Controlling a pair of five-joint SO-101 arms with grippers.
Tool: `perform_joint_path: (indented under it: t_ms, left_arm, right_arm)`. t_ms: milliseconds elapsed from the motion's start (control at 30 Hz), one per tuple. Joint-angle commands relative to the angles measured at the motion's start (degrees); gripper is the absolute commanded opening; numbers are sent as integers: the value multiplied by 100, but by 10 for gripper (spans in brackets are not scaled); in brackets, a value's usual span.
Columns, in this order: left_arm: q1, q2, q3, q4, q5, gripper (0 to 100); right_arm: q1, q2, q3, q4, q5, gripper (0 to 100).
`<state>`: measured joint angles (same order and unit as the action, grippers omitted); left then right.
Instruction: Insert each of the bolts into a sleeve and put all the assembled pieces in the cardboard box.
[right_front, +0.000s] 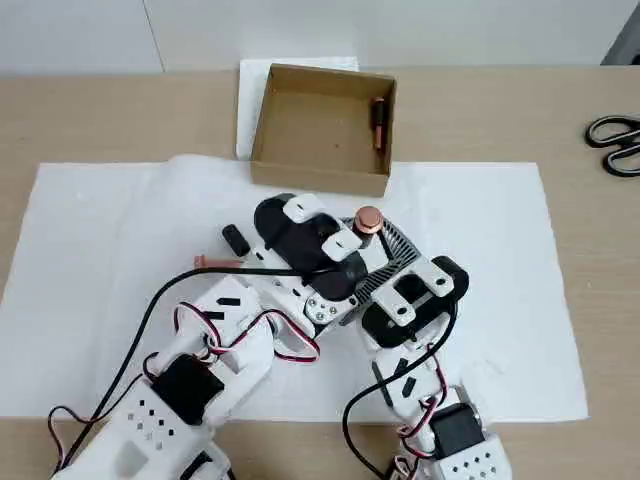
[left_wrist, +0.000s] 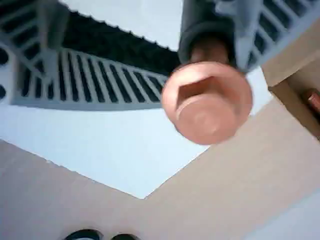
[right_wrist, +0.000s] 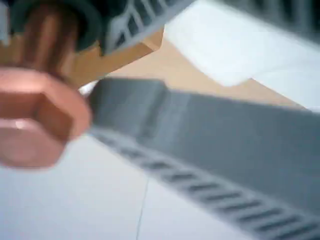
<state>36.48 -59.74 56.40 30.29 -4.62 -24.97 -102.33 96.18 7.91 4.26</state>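
Centrally, left arm (right_front: 232, 352), right arm (right_front: 412, 300) meet at bolt (right_front: 368, 219).

We find no writing, label, number or sign that we can read. The walls of the cardboard box (right_front: 262, 120) are plain brown, and the white sheet (right_front: 90, 260) on the bench (right_front: 100, 110) carries no print. Both wrist views are too blurred for us to make out any marking.
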Motion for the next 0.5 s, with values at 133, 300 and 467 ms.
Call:
perform_joint_path:
  t_ms: [133,300,467]
  left_arm:
    - [-1029,-97,-1341,44,-35,231]
    - [-1081,-114,-1859,53,-9,190]
    - [-1292,-782,-1349,35,-9,5]
  right_arm:
    - [40,-145,26,-57,-53,5]
    - [66,-145,26,4,-53,5]
    - [92,-92,26,514,-44,5]
